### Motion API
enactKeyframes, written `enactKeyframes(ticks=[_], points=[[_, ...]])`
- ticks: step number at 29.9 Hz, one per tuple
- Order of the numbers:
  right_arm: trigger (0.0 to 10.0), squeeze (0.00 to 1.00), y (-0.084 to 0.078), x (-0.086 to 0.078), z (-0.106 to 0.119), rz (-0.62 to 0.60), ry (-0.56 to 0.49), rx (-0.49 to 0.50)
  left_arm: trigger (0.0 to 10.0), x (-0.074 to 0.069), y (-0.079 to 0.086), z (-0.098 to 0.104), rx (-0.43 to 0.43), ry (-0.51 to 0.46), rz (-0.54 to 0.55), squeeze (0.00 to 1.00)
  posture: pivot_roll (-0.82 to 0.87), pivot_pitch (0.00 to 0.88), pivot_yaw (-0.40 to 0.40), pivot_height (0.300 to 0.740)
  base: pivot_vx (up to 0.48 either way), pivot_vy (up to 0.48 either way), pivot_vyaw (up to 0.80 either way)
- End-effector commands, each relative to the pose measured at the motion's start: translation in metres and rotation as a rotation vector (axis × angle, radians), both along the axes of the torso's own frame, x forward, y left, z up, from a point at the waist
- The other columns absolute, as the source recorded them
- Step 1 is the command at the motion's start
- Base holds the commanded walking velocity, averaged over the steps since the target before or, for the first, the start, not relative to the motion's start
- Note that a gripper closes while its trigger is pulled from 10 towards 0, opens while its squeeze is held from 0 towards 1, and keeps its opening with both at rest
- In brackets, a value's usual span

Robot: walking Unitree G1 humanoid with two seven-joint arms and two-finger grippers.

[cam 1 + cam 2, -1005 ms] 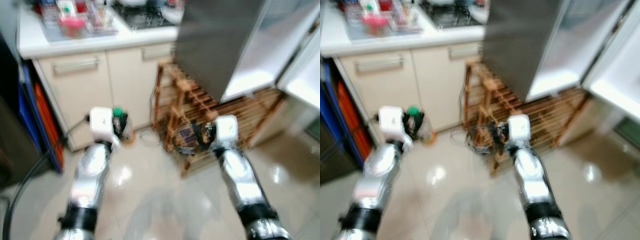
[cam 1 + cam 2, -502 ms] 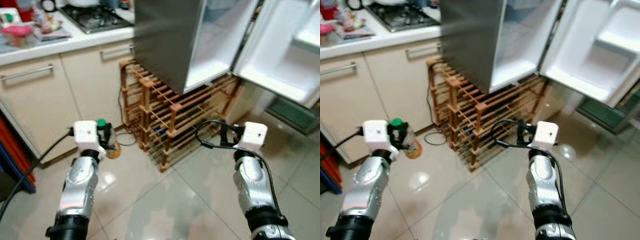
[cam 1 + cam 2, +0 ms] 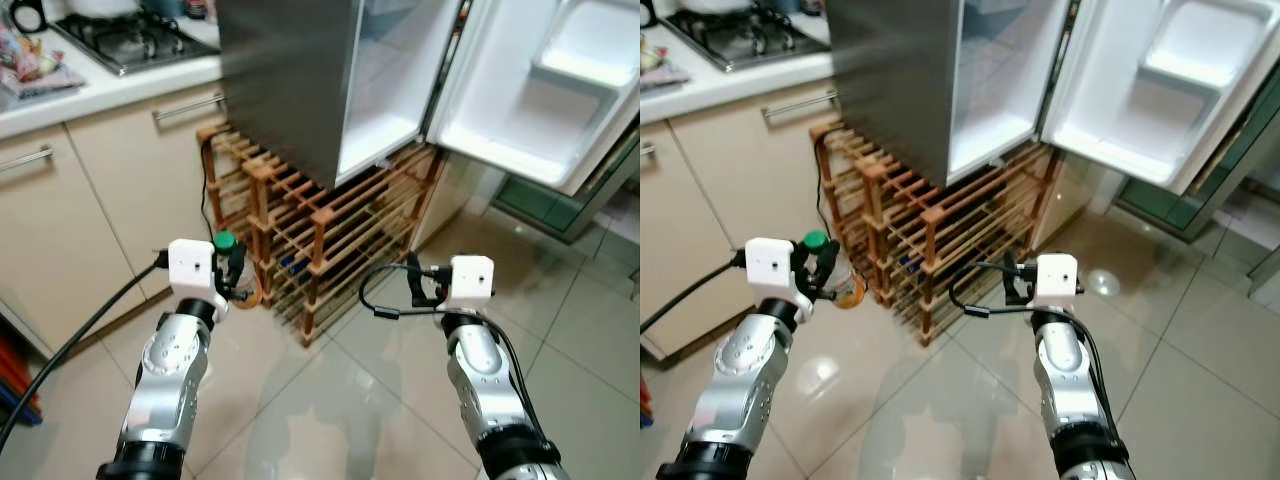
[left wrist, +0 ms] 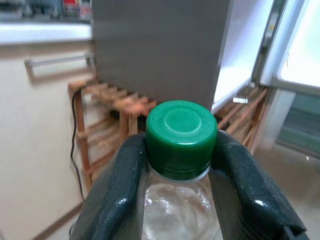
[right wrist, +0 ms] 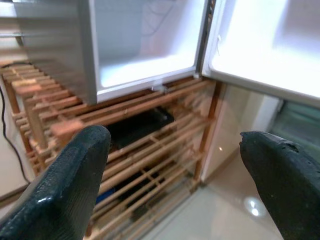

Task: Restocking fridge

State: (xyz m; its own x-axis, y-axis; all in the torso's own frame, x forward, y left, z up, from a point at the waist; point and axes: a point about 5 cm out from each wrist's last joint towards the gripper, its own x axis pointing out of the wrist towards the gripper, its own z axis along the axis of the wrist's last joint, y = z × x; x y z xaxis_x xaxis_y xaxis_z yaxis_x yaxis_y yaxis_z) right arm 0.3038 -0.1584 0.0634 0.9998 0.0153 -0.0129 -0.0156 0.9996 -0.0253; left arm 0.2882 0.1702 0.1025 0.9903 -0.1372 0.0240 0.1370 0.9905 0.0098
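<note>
Left gripper (image 4: 181, 165) is clamped on a clear bottle (image 4: 180, 212), just under its green cap (image 4: 181, 137). I see both black fingers (image 4: 120, 195) pressed against the neck. In the head views the bottle (image 3: 232, 268) sits up in front of my left arm, held over the tiled floor (image 3: 330, 400) near the cabinet (image 3: 90, 200).

Right gripper (image 5: 175, 150) has its fingers spread wide, nothing between them. It points at the wooden rack (image 5: 130, 130) and the fridge (image 5: 145, 45) standing on top of it. In the head view it (image 3: 415, 285) hangs above the floor, just short of the rack (image 3: 310, 230).

Fridge door (image 3: 545, 90) is swung open to the right, white door shelf (image 3: 585, 70) showing. The fridge interior (image 3: 385, 90) is lit and white. Gas hob (image 3: 125, 35) sits on the counter to the left of the fridge. A black cable (image 3: 70, 345) trails from my left wrist.
</note>
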Motion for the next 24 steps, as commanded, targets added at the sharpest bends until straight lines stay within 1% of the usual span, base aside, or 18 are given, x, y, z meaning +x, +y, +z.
enactKeyframes(ticks=[1, 4, 8, 9, 10, 11, 13, 15, 20, 24], points=[[10.0, 0.0, -0.008, 0.003, 0.002, -0.019, 0.002, -0.026, 10.0, 0.005, -0.009, 0.015, -0.001, -0.069, -0.038, 0.0, 0.0, 0.0, -0.041, 0.74, 0.398, -0.266, 0.0], [10.0, 0.0, -0.011, 0.004, 0.003, -0.029, 0.001, -0.019, 10.0, 0.008, -0.013, 0.018, -0.006, -0.076, -0.05, 0.0, 0.0, 0.0, -0.042, 0.74, 0.396, -0.266, -0.75], [10.0, 0.0, -0.012, 0.004, 0.003, -0.031, -0.002, -0.017, 10.0, 0.011, -0.012, 0.017, -0.009, -0.071, -0.038, 0.0, -0.01, 0.0, -0.045, 0.74, 0.394, -0.269, -0.73], [10.0, 0.0, -0.012, 0.003, 0.003, -0.03, -0.003, -0.017, 10.0, 0.014, -0.007, 0.011, -0.026, -0.025, 0.0, 0.0, -0.01, 0.0, -0.044, 0.74, 0.0, 0.0, -0.73], [10.0, 0.0, -0.012, 0.003, 0.003, -0.03, -0.003, -0.017, 10.0, 0.014, -0.007, 0.011, -0.026, -0.025, 0.0, 0.0, -0.01, 0.0, -0.044, 0.74, 0.0, 0.0, -0.73], [10.0, 0.0, -0.012, 0.003, 0.002, -0.028, -0.001, -0.015, 10.0, 0.015, -0.003, 0.008, -0.052, 0.001, 0.033, 0.0, -0.01, 0.0, -0.043, 0.74, 0.0, 0.0, -0.73], [10.0, 0.0, -0.012, 0.002, 0.002, -0.028, -0.001, -0.01, 10.0, 0.015, -0.002, 0.006, -0.061, 0.018, 0.034, 0.0, -0.01, 0.0, -0.041, 0.74, 0.0, 0.0, -0.73], [10.0, 0.0, -0.013, 0.002, 0.001, -0.032, 0.005, -0.001, 10.0, 0.014, -0.004, 0.005, -0.033, 0.019, 0.016, 0.0, -0.01, 0.0, -0.04, 0.74, 0.0, 0.0, -0.72], [10.0, 0.0, -0.011, 0.001, 0.001, -0.013, -0.009, -0.014, 10.0, 0.014, -0.006, 0.005, -0.04, 0.016, 0.011, 0.0, -0.01, 0.0, -0.04, 0.74, 0.0, 0.0, -0.71], [10.0, 0.0, -0.009, 0.0, 0.002, -0.002, -0.014, -0.015, 10.0, 0.014, -0.007, 0.005, -0.042, 0.015, 0.013, 0.0, -0.01, 0.0, -0.041, 0.74, 0.0, 0.0, 0.0]])
